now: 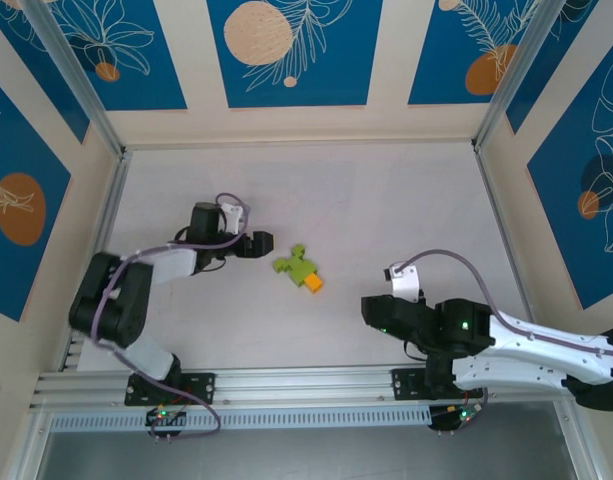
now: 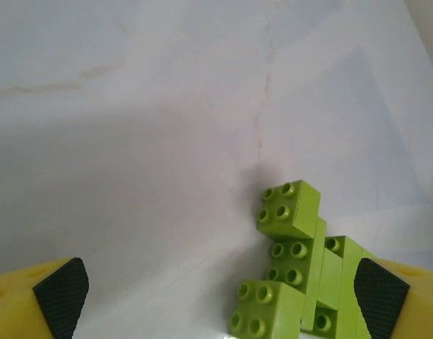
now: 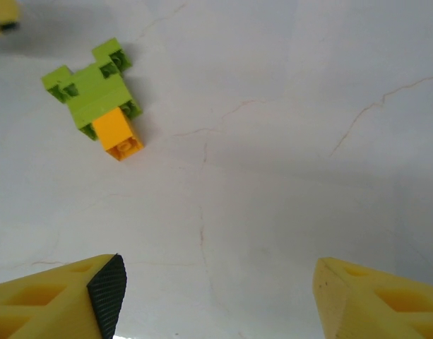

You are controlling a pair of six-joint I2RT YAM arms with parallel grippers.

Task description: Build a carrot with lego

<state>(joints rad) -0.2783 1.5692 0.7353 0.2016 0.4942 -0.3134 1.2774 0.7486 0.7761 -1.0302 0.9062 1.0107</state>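
Rail (image 1: 306, 385) at near edge of table (image 1: 406, 200), both arm bases bolted to it.

Right gripper (image 1: 371, 310): lowest in the top view, right of centre, aimed left and away. Right wrist view: right gripper (image 3: 220, 296) has its fingers (image 3: 107, 293) standing apart, bare table between them, nothing held. The carrot (image 3: 96, 99) lies well ahead of these fingers and off to the upper left, clear of them.

Carrot (image 1: 300, 268): flat on the table near its middle. Orange block (image 1: 314, 284) points toward the near right; lime-green bricks (image 1: 291, 262) fan out to the far left, toward the left arm.

Left gripper (image 1: 258, 242): just beyond and left of the carrot. Left wrist view: left gripper (image 2: 220, 293) is spread wide, gripping nothing. The green bricks (image 2: 301, 275) lie on the table below the raised fingers, toward the right-hand pad (image 2: 380, 293) but clear of it. The left-hand pad (image 2: 61, 296) is well apart from them.

Beyond: bare table up to the blue-panelled wall (image 1: 286, 50).
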